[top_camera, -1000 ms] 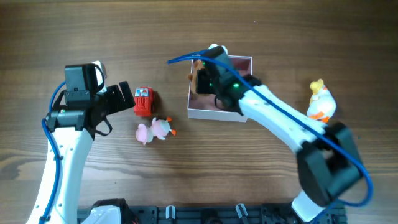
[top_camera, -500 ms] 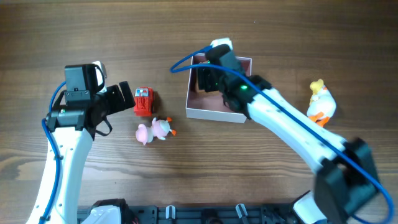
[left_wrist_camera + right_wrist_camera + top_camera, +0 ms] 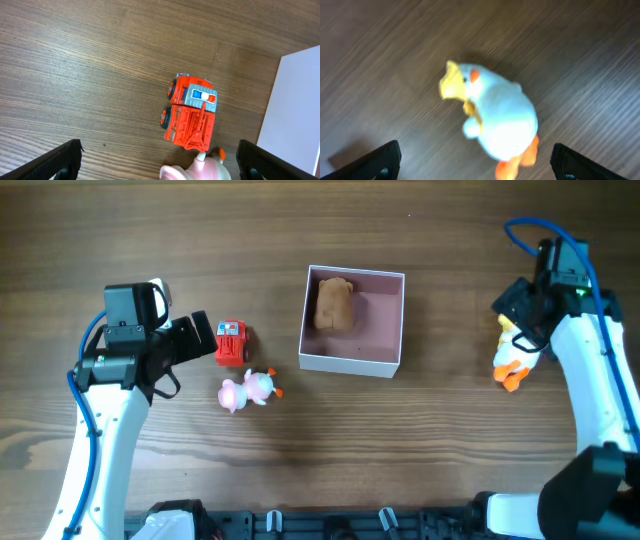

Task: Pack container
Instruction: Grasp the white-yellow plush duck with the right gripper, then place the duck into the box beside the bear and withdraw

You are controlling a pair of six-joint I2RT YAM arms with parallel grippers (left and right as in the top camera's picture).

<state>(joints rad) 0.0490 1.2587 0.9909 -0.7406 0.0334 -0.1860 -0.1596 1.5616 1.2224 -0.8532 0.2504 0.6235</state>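
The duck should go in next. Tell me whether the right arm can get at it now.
Probably yes: the right pincer hangs open just over the white duck, which lies alone with nothing covering or crowding it.

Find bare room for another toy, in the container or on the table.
The container's right half is bare, beside the brown toy. The table is bare between container and duck. Crowded: truck and pink toy by the left pincer.

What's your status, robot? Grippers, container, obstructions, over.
Left gripper open by red truck. Right gripper open over white duck. Container holds one brown toy. Opening unobstructed.
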